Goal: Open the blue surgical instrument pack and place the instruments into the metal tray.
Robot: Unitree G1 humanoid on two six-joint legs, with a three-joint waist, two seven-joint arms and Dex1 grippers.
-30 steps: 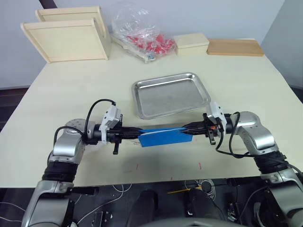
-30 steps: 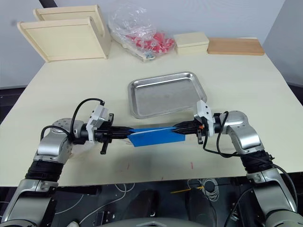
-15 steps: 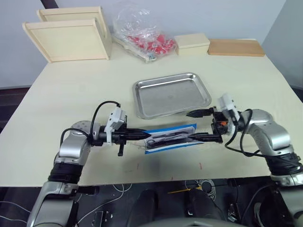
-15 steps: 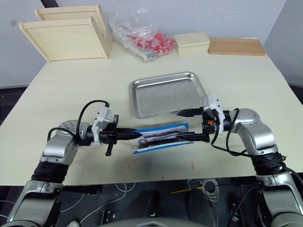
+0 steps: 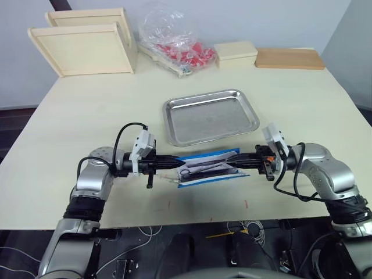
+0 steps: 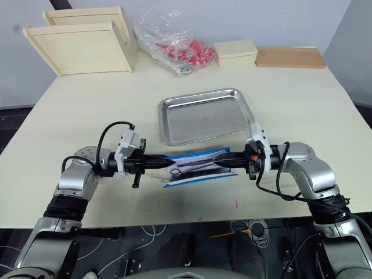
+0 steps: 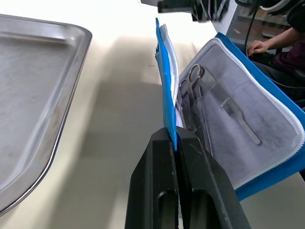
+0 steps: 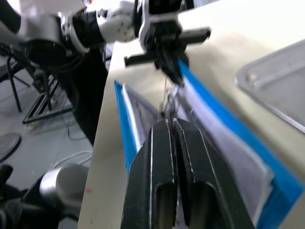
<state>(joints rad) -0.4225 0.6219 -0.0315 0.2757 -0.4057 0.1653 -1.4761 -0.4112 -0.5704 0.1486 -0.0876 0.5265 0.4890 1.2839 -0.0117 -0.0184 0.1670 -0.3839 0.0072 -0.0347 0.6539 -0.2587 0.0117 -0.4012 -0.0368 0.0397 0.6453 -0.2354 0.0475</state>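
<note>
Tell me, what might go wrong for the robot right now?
The left gripper pinches only the thin edge of the blue surgical instrument pack, so the flap could slip free. The instruments sit loosely in the open lining and might slide onto the table rather than into the metal tray.

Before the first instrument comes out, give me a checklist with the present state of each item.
1. Blue surgical instrument pack open, lining showing: ok.
2. Left gripper clamped on the pack's blue flap edge: ok.
3. Right gripper at the opposite end of the pack, fingers together; whether it pinches fabric or an instrument: cannot tell.
4. Instruments seated in the pockets, ring handles exposed: ok, none pulled out yet.
5. Metal tray empty and ready just beyond the pack: ok.
6. A free gripper to pick instruments: not ok, both are at the pack.
</note>
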